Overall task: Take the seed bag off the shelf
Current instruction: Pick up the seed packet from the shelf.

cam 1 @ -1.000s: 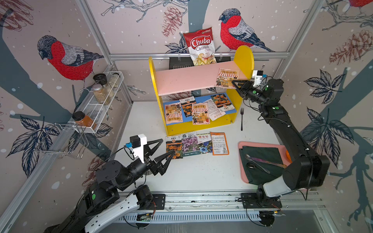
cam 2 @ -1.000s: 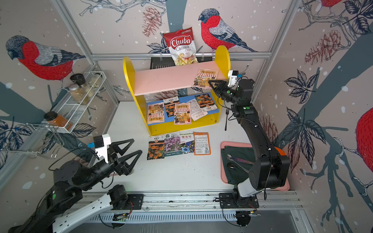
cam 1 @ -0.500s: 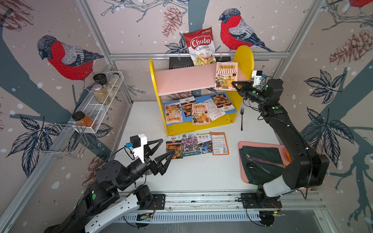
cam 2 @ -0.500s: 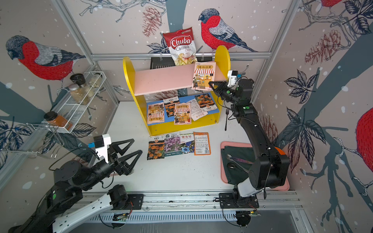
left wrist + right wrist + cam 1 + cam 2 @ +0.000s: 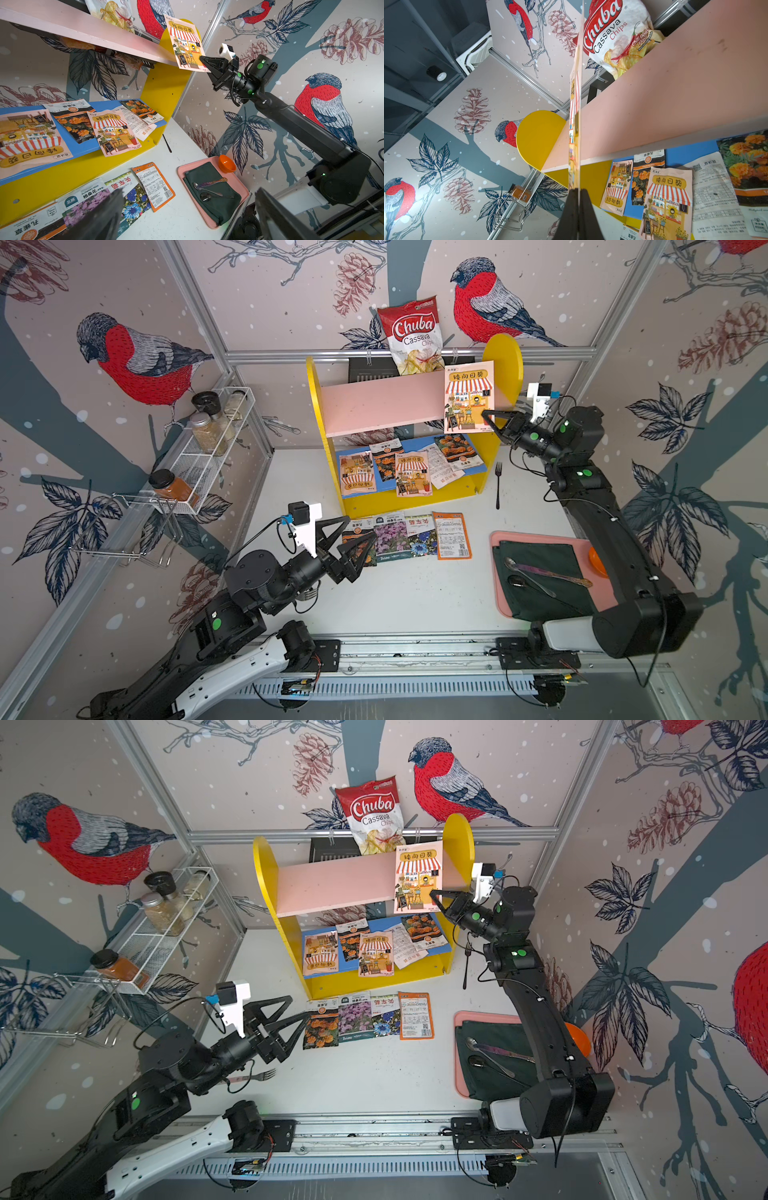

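The shelf has yellow side panels, a pink upper board and a blue lower board. A pink seed bag with a striped-awning shop picture stands upright at the right end of the pink board. My right gripper is shut on its lower edge. In the right wrist view the bag shows edge-on, running up from the closed jaws of that gripper. My left gripper hangs open and empty over the table's row of packets.
Several seed packets lie on the blue board, and several more on the table before the shelf. A Chuba chips bag hangs behind. A pink tray holds cloth and cutlery. A black fork lies right of the shelf; a wire rack stands left.
The right gripper closed on the seed bag. The bag, lying flat on the pink board a second ago, now stands upright. The left arm has moved slightly toward the table's packets.
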You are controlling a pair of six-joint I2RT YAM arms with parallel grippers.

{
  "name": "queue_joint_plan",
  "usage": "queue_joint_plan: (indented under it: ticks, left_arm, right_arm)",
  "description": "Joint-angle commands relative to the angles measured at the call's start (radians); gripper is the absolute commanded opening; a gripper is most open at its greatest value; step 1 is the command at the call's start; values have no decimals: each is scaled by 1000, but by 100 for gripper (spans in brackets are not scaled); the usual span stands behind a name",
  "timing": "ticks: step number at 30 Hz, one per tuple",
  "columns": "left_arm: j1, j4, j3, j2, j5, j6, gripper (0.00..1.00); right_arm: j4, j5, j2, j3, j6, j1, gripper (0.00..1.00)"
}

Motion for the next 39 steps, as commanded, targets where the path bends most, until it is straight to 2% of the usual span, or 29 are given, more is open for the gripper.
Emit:
queue_joint_plan:
  ticks: [1, 7, 12, 15, 19, 27, 34, 39]
  left_arm:
    - [2, 126, 22, 51, 43, -25, 98]
    - [2, 229, 77, 184, 119, -41, 98]
    - [13, 288, 89, 265, 160, -72, 96]
    - [69, 344, 114, 294, 247, -112, 95]
    - [172, 459, 69, 308, 384, -181, 92]
    - [223, 605, 70, 390, 536, -247, 87]
    - [235, 664, 81, 448, 582, -274, 82]
    - [235, 700, 75, 465, 597, -286, 70]
  right_arm:
    - [-38, -35, -73, -27, -72, 16, 0]
    - [-155, -20, -207, -70, -186, 119, 0]
    - [-208, 0, -297, -106, -227, 196, 0]
    - [-215, -13, -343, -132, -229, 220, 0]
    - [-220, -31, -396, -176, -224, 248, 0]
    - [-130, -45, -455, -297, -166, 307, 0]
    - [-70, -39, -467, -342, -141, 368, 0]
    - [-68, -18, -455, -347, -147, 406, 0]
